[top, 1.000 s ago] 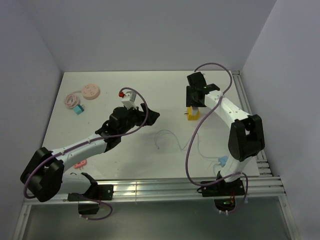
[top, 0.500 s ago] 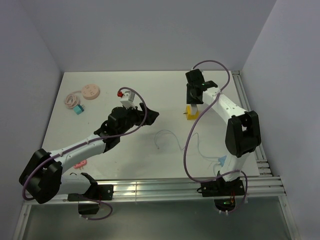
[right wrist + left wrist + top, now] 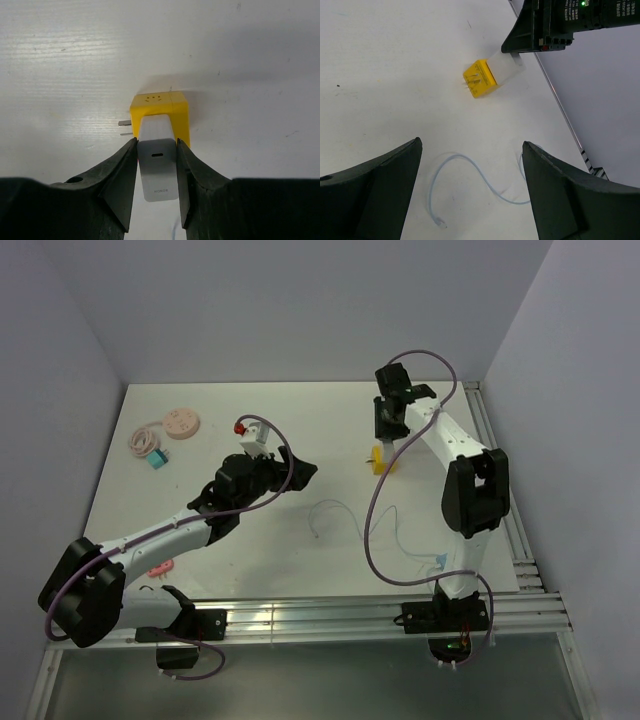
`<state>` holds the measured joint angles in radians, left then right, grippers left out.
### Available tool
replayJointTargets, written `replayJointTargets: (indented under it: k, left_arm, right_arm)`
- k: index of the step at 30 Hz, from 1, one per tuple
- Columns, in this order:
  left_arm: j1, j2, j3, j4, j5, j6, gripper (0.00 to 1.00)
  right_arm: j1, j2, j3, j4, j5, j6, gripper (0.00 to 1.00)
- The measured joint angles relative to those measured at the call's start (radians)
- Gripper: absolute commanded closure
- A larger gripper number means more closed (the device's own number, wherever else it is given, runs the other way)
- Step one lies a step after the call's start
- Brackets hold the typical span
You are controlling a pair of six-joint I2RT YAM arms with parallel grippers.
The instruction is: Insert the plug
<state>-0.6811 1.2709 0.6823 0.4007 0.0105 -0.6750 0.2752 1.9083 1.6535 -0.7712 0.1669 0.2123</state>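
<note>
My right gripper (image 3: 156, 145) is shut on a white charger block (image 3: 158, 160) that sits in a yellow adapter cube (image 3: 160, 107) with two metal prongs pointing left. In the top view this gripper (image 3: 388, 437) stands over the yellow cube (image 3: 383, 461) at the table's back right. The left wrist view also shows the cube (image 3: 480, 78) and the charger (image 3: 507, 67). My left gripper (image 3: 471, 145) is open and empty above a thin white cable (image 3: 470, 167). It hovers mid-table in the top view (image 3: 300, 472), and the cable (image 3: 340, 512) lies to its right.
A white camera with a red cable plug is mounted on the left arm. A pink round disc with a coiled cord (image 3: 181, 424) and a teal piece (image 3: 157, 461) lie at the back left. A pink piece (image 3: 160, 568) lies at the front left. A metal rail (image 3: 500, 470) runs along the right edge.
The right arm has swung a little farther back and turned, and the yellow cube with the charger has shifted slightly with it. The left arm has barely moved.
</note>
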Motion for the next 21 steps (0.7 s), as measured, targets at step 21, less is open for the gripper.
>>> replayJointTargets:
  k: [21]
  left_arm:
    - [0.000,0.000,-0.009,0.012,0.019,-0.003,0.14]
  right_arm:
    - [0.101,-0.052,-0.194,0.216,0.233,0.057,1.00]
